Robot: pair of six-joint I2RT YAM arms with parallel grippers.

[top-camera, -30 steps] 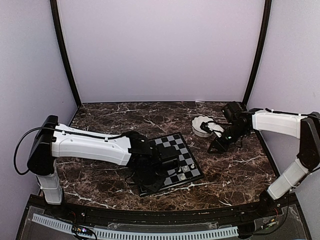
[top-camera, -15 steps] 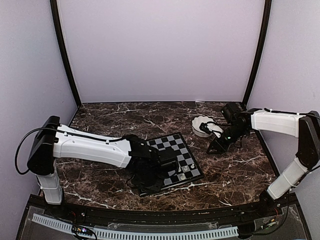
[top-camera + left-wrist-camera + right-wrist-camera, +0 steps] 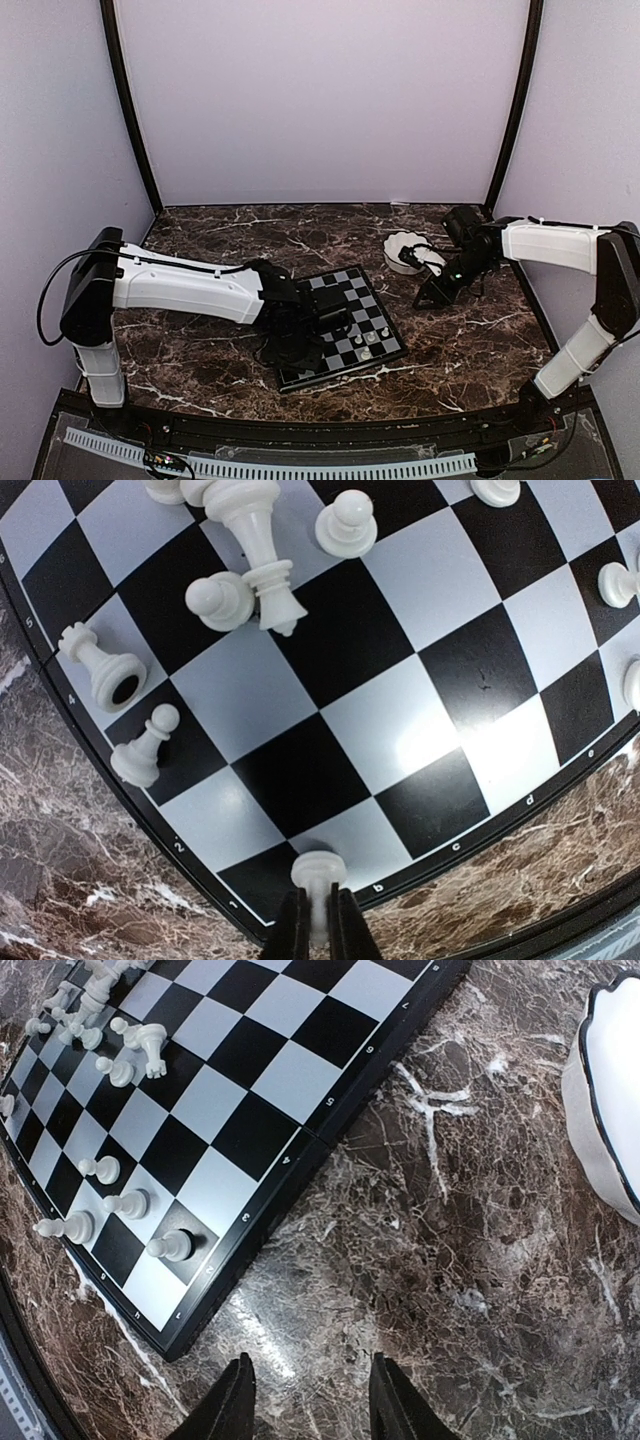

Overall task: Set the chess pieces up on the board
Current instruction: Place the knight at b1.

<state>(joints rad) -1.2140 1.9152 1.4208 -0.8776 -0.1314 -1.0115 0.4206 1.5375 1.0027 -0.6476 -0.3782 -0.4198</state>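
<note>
The black and silver checkered board (image 3: 347, 287) lies mid-table. My left gripper (image 3: 298, 352) hangs over its near left corner. In the left wrist view it (image 3: 318, 932) is shut on a cream-white pawn (image 3: 318, 872), held above the board's (image 3: 400, 740) corner squares by the rim. Other pieces lie tumbled at the upper left: a tall fallen one (image 3: 255, 540), pawns (image 3: 345, 525) and a rook-like one (image 3: 100, 667). My right gripper (image 3: 432, 294) is open and empty over the marble (image 3: 310, 1405), right of the board (image 3: 250, 1060). A row of upright pawns (image 3: 170, 1247) stands along one edge.
A white scalloped bowl (image 3: 404, 251) stands right of the board's far corner, next to the right wrist; its rim shows in the right wrist view (image 3: 600, 1090). The dark veined marble tabletop (image 3: 200, 240) surrounds the board. Purple walls close three sides.
My left gripper has shifted slightly and come lower over the board's near left corner, still holding the pawn. The right arm has barely moved.
</note>
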